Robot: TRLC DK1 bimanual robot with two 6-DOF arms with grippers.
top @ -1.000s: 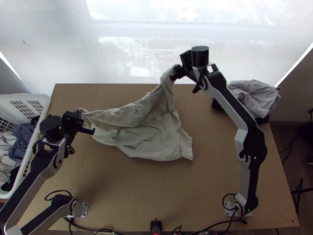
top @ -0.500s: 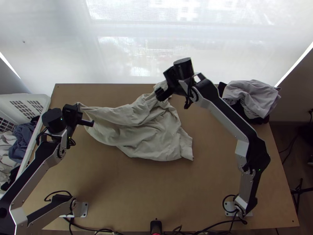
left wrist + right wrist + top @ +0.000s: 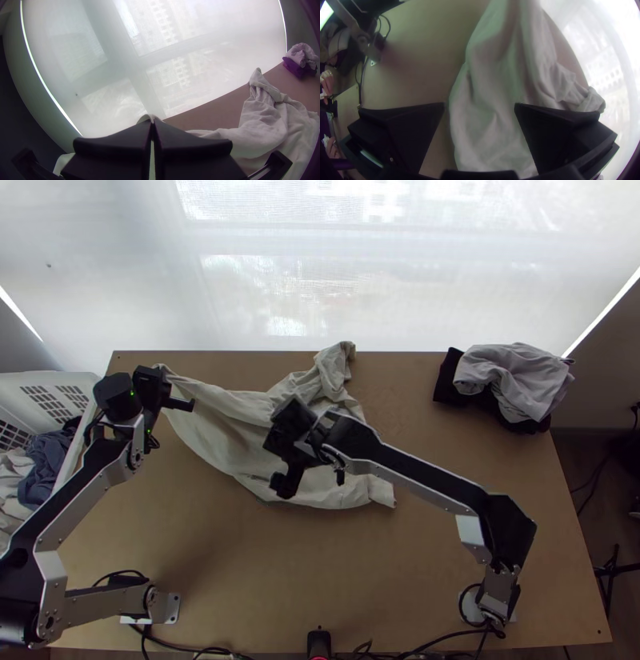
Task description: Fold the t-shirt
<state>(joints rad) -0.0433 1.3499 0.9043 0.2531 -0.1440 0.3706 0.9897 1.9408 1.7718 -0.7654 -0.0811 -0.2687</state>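
The cream t-shirt (image 3: pixel 216 420) lies bunched and creased over the table's upper middle, its left end raised to my left gripper (image 3: pixel 172 400) at the upper left. In the left wrist view my left gripper (image 3: pixel 152 125) is shut on that end, cloth showing at its tips and running off toward the t-shirt's bunched part (image 3: pixel 263 123). My right gripper (image 3: pixel 292 480) is above the t-shirt's near middle. The right wrist view has the right gripper (image 3: pixel 480 108) open, fingers wide apart, with the t-shirt (image 3: pixel 500 83) below and between them.
A white basket (image 3: pixel 92 390) with clothes stands at the left edge. Grey cloth (image 3: pixel 512 372) lies heaped on black cloth (image 3: pixel 448 376) at the table's far right corner. Cables run along the near edge. A person's hand (image 3: pixel 326 81) shows at the right wrist view's edge.
My right gripper has let go of the t-shirt's far corner, which now rests at the table's far edge, and has moved left and nearer over the cloth. My left gripper has shifted slightly farther up the table.
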